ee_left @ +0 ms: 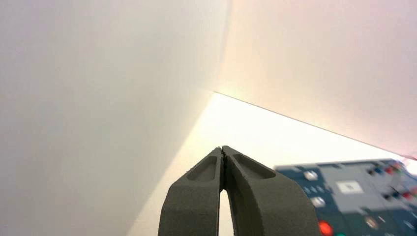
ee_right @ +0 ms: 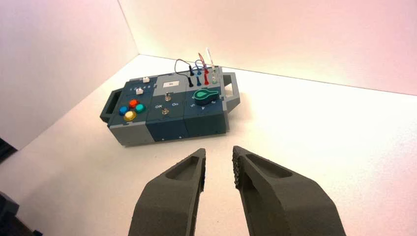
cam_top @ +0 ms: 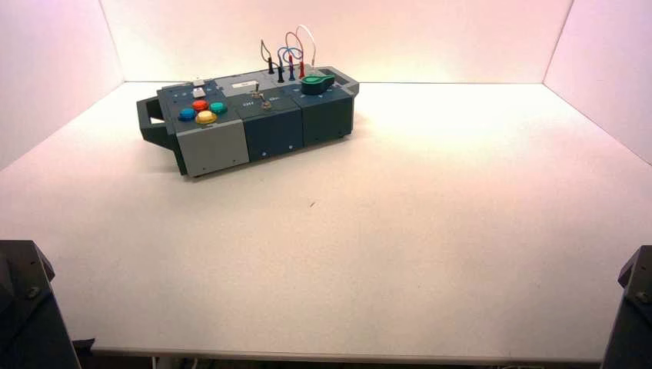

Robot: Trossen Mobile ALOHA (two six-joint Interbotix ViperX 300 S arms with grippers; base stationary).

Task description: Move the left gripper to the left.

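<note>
Left gripper (ee_left: 222,149): seen only from its own wrist camera; fingertips pressed together, nothing between them.

High view, arms: only 2 dark arm bases show, the left arm (cam_top: 27,307) at the near left corner and the right arm (cam_top: 632,307) at the near right corner; neither gripper reaches into this view.

High view, box (cam_top: 246,115): sits toward the far left of the white table (cam_top: 384,246), turned a little, with 4 coloured buttons (cam_top: 203,111) on its left end, a green knob (cam_top: 317,83) toward its right end and looped wires (cam_top: 291,54) at the back.

Left wrist view, aim: the closed tips point at the corner where the left wall (ee_left: 98,98) meets the table, and the box sits off to one side and lower in the picture, only partly in view.

Left wrist view, progress: from that aim I'd judge the gripper is already swung well off the box toward the left side; how much travel remains I cannot tell, since the high view does not show the gripper.

Right wrist view, right gripper (ee_right: 219,158): fingers apart with a clear gap, empty, held above the table and facing the box from well back; it looks idle.

Right wrist view, box: whole box visible, untouched, nothing near it.
</note>
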